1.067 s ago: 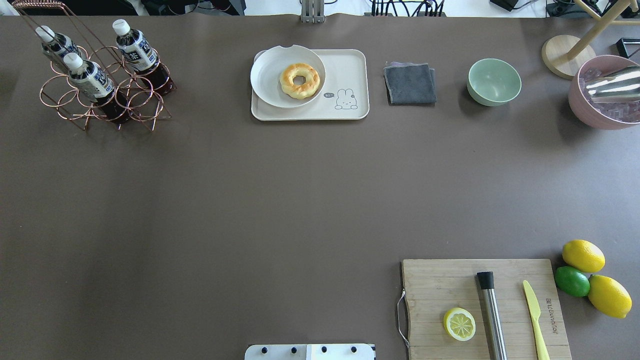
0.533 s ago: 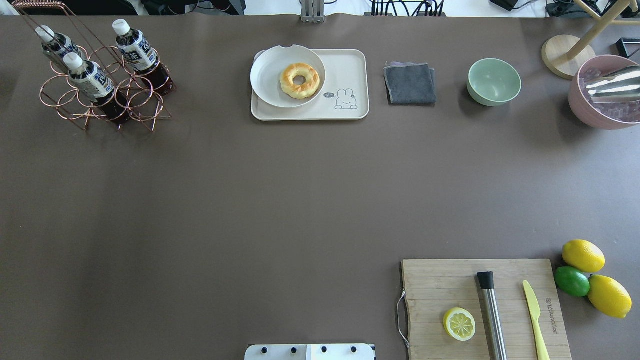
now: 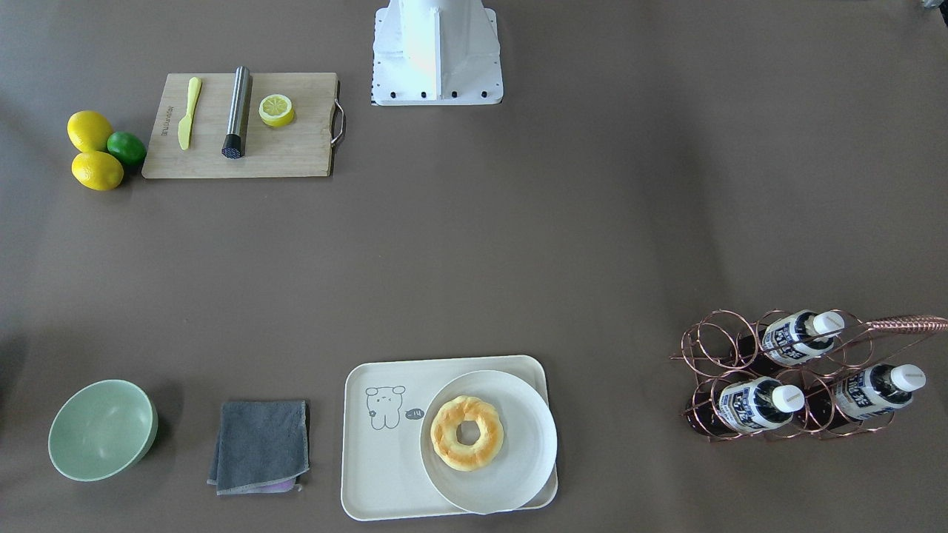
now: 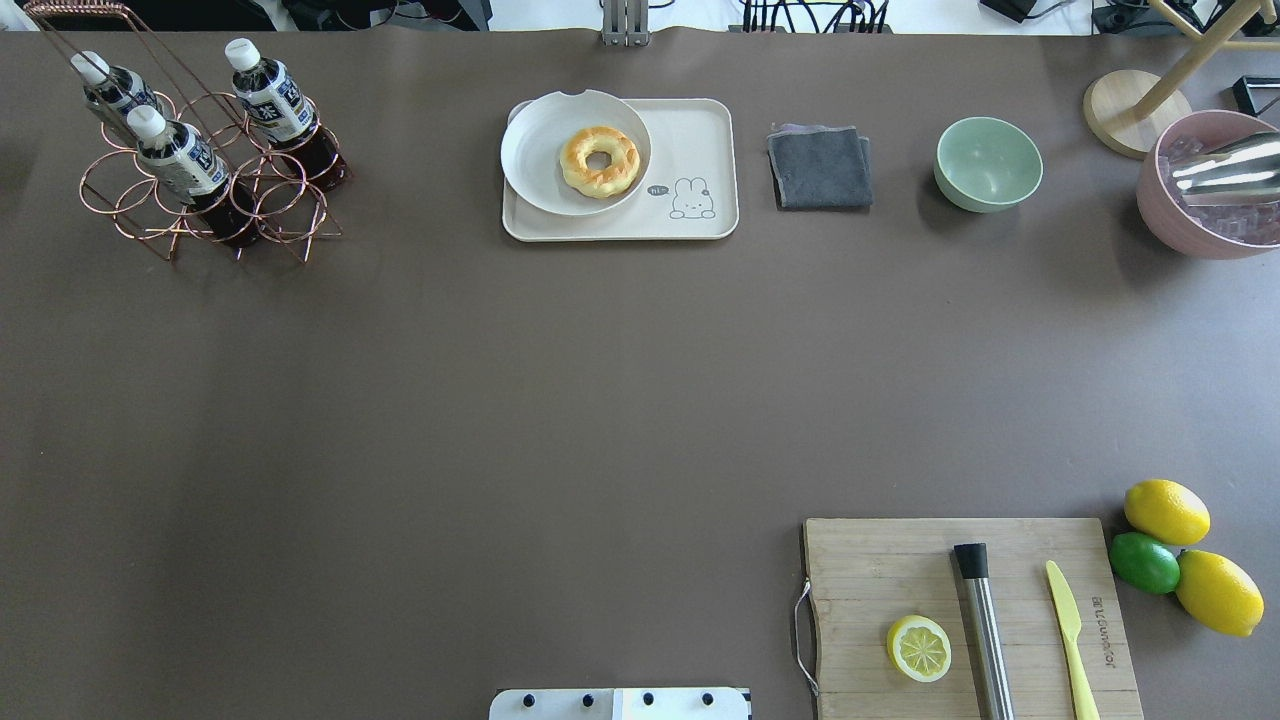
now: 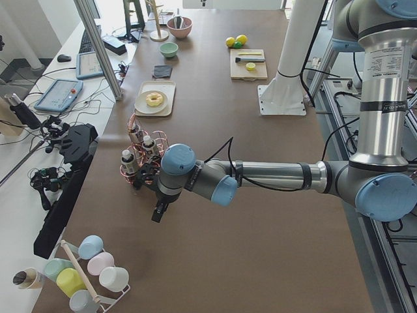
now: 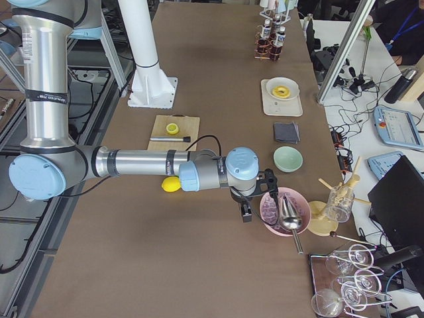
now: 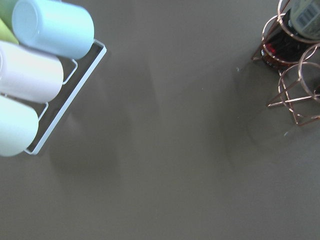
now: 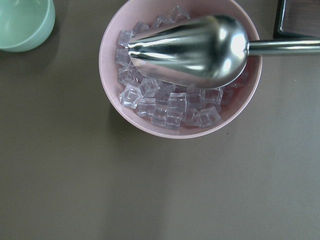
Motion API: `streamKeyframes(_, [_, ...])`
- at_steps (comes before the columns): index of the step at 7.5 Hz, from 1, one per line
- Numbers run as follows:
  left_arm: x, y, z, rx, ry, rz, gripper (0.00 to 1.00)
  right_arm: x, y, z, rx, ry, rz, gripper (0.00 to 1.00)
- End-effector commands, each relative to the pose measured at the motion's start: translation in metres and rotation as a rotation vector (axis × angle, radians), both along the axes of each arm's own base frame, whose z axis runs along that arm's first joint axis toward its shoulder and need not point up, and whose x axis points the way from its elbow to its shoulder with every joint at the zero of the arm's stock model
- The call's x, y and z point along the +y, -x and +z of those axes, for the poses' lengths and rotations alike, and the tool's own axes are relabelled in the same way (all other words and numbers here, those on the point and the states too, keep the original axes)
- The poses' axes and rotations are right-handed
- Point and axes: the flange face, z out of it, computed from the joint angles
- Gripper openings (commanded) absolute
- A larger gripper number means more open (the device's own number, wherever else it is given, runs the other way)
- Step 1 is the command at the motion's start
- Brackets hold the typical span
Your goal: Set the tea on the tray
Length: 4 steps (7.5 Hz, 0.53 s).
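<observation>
Far left of brown table [image 4: 420, 400]: copper wire rack [image 4: 115, 190] holds three small clear plastic tea bottles [image 4: 183, 163], reddish-brown liquid, white caps, all upright. Just beside rack, left gripper [image 5: 158, 212] hangs over table; fingers spread wide open. Centre: cream-white rectangular tray [image 4: 700, 140], well apart from bottles, carries round white plate [image 4: 528, 170] with doughnut [image 4: 600, 161]. Far right: right gripper [image 6: 246, 213] near pink bowl of ice [image 4: 1170, 225]; fingers likewise wide open.

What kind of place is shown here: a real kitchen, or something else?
Probably a robotics laboratory, staged like a café. The left arm and right arm reach over a table; a tablet lies on the desk beside it; tea bottles and a doughnut are laid out.
</observation>
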Motion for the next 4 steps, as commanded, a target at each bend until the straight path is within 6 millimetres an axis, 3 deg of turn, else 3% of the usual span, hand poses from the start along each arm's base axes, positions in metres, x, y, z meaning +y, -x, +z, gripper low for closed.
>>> streamKeyframes(1, [-0.007, -0.005, -0.049, 0.041, -0.133, -0.049, 0.98, -0.007, 0.002, -0.024, -0.025, -0.069, 0.089, 1.00])
streamKeyframes(2, [-0.004, -0.018, -0.068, 0.096, -0.134, -0.107, 0.98, -0.009, 0.005, -0.027, -0.033, -0.079, 0.086, 1.00])
streamKeyframes(4, [0.003, -0.046, -0.085, 0.200, -0.113, -0.195, 0.98, -0.009, 0.013, -0.038, -0.058, -0.072, 0.100, 1.00])
